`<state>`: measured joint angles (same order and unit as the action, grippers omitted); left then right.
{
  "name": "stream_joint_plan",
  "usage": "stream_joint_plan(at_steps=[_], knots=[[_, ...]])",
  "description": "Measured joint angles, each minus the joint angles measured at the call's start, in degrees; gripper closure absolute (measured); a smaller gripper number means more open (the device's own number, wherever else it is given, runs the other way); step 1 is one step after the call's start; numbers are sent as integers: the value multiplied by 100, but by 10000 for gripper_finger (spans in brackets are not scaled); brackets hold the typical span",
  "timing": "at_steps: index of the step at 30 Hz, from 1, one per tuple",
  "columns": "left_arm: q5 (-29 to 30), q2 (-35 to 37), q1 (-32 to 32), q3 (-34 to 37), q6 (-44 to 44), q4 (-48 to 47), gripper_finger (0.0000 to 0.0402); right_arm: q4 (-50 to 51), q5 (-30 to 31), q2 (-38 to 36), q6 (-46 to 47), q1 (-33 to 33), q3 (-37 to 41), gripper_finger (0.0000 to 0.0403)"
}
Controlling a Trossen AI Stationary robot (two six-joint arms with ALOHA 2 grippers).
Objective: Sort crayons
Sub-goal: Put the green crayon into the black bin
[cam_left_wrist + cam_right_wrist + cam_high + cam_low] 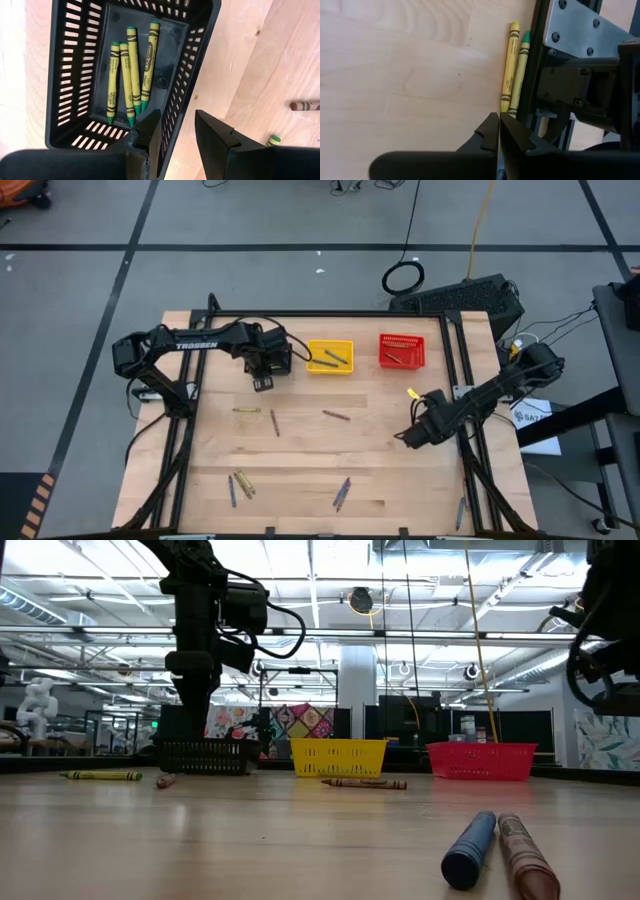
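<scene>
Two crayons (511, 65) just beyond shut right gripper (498, 131), beside frame

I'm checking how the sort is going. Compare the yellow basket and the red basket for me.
Colour: the yellow basket is yellow, the red basket red. Place: the yellow basket stands nearer the left gripper, the red basket farther toward the right arm's side. Contents: the yellow basket shows about two crayons, the red basket one, as far as the high view tells. Shared: both are small mesh baskets, upright, side by side along the table's far edge.
</scene>
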<state>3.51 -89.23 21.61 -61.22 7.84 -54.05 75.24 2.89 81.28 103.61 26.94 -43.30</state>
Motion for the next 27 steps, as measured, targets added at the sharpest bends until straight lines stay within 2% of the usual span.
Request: stream_joint_plan(at_steps=[7,11,16,23,27], knots=[[-1,0,0,0,2,135,290,-199,-146,9,-13,-411,-199,403],[0,0,0,0,4,159,290,-416,-120,19,-401,-765,-204,403],[-2,0,0,0,7,160,290,-521,-8,15,-1552,-1215,-204,403],[-1,0,0,0,9,167,290,-398,33,15,-3708,-1757,-206,403],[0,0,0,0,9,164,290,-211,32,15,-4061,-2075,-208,403]])
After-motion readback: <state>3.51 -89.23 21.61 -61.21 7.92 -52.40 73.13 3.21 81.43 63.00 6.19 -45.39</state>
